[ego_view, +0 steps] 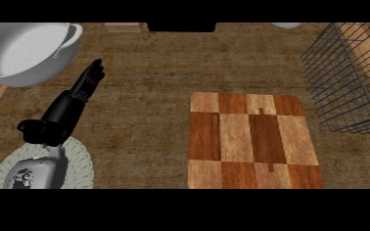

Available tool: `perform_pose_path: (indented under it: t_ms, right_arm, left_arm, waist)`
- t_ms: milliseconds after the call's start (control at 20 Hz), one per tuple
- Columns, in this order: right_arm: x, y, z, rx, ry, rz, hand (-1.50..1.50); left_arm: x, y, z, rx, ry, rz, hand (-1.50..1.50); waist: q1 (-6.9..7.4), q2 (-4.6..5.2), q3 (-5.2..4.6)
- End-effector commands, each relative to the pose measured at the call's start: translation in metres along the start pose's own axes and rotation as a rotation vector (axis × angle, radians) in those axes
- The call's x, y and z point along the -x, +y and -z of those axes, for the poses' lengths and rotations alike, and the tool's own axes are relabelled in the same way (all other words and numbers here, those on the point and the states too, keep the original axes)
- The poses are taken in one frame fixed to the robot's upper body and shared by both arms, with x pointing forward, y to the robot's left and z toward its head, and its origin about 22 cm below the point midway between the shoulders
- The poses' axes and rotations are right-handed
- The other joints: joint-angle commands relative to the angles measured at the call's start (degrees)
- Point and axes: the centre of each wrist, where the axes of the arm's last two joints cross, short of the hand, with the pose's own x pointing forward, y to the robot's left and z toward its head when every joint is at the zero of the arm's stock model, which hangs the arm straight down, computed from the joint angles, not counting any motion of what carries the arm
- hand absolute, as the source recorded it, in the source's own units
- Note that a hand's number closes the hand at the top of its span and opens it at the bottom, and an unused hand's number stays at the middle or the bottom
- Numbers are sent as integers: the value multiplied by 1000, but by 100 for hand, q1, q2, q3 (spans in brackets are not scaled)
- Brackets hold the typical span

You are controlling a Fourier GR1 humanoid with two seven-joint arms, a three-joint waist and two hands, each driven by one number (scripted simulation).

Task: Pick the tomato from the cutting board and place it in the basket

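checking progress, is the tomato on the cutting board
No, the cutting board shows only bare wood, and no tomato shows anywhere in the head view.

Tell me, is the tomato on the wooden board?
No. The cutting board looks bare; no tomato shows anywhere in this view.

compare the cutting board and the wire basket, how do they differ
The cutting board is a flat slab of light and dark wood blocks; the wire basket is an open dark mesh with raised sides. The board lies right of centre, cut off at the bottom, while the basket is cut off at the right edge. Both rest on the counter.
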Motion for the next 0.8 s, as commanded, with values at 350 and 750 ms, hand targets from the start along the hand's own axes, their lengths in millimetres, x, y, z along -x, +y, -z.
perform_pose_path:
  t_ms: [350,750]
  right_arm:
    - [66,11,17,93,-64,-53,150]
    - [84,3,40,180,-48,48,-150]
  left_arm:
    - [-8,6,8,-23,-12,20,0]
    - [-8,2,15,8,7,1,0]
  waist:
    - [-19,-2,2]
    - [40,20,6]
